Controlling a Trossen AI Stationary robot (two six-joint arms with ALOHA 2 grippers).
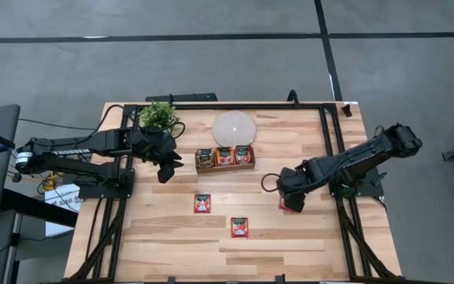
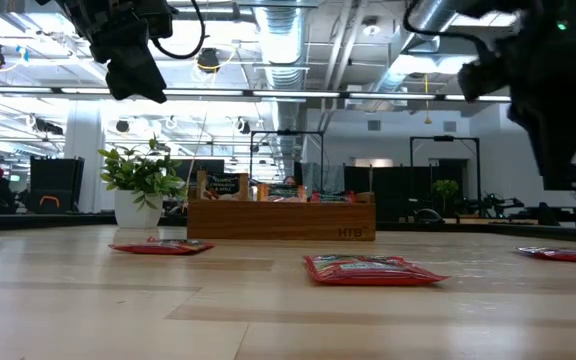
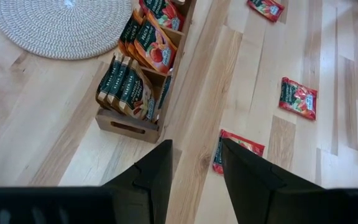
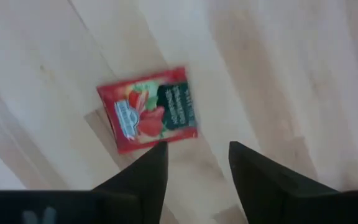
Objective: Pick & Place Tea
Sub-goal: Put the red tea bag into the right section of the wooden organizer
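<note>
Sachets lie loose nearest us: one red tea sachet (image 1: 240,226) well in front of the wooden tray (image 1: 225,166), another (image 1: 202,203) between them. We hover our right gripper (image 4: 194,163), fingers parted and empty, over a third sachet (image 4: 149,111) off the tray's right, likely lining up a pick. Our left gripper (image 3: 196,163), also parted and empty, waits just left of the tray, which holds upright sachets; beyond sits the woven mat (image 1: 234,126).

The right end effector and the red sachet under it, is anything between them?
No. In the right wrist view only bare wood shows between the open right end effector and the red sachet lying flat.
</note>
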